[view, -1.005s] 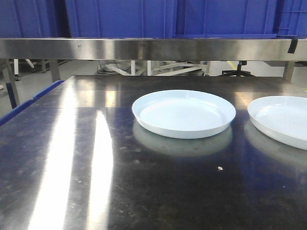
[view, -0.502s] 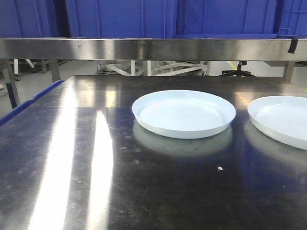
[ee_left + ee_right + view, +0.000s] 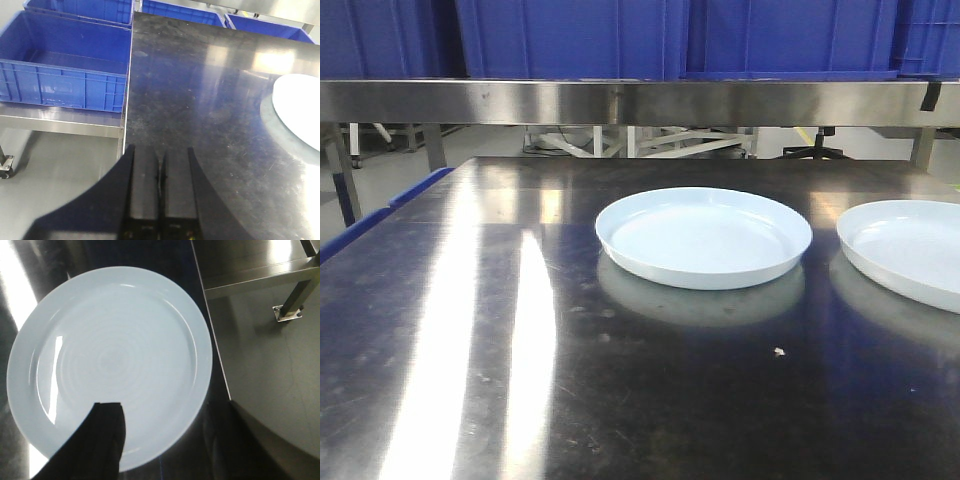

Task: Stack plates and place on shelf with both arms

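Two pale bluish-white plates lie flat on the dark steel table [image 3: 470,330], apart from each other. One plate [image 3: 704,237] is at the middle, the other plate [image 3: 905,250] is at the right edge of the front view. The steel shelf [image 3: 620,101] runs across behind them. No arm shows in the front view. My left gripper [image 3: 160,150] is shut and empty above the table's left edge, with a plate's rim [image 3: 300,107] far to its right. My right gripper [image 3: 165,407] hangs open over the right plate [image 3: 110,355], one finger above the plate, the other outside its near rim.
Blue crates [image 3: 65,60] sit on a lower rack left of the table, and more blue crates [image 3: 680,35] stand on the shelf. The table's right edge [image 3: 212,340] runs close beside the right plate, with floor and a steel leg [image 3: 295,300] beyond.
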{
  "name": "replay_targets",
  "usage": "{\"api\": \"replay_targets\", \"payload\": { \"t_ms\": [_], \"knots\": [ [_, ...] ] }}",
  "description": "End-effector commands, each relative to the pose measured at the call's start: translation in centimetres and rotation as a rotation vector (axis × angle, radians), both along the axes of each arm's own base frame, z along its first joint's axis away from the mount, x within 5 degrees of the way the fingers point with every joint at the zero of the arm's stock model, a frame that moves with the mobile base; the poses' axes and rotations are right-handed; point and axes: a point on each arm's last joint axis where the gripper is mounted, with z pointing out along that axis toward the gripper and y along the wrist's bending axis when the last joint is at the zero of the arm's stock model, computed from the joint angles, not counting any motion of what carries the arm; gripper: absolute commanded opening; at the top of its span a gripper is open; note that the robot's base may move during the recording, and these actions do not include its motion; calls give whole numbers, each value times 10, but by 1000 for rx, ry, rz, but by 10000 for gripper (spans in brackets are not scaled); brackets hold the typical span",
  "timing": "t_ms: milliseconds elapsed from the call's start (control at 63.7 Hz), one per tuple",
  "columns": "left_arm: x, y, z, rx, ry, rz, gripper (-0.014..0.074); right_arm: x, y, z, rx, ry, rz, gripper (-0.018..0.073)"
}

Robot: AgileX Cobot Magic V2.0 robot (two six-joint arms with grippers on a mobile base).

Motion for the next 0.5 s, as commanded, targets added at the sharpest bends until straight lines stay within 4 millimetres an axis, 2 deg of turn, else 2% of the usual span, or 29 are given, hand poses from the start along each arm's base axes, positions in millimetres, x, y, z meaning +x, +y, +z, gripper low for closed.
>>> {"api": "replay_targets", "payload": {
  "t_ms": [0, 204, 487],
  "knots": [
    [4, 0, 16, -41, -101, 12, 97, 26, -7, 21, -34, -104, -3, 464],
    [4, 0, 16, -41, -101, 12, 97, 55, -26, 18, -30, -58, -59, 464],
    [4, 0, 16, -41, -101, 12, 97, 66, -49, 6, -26, -24, -132, 464]
  ]
}}
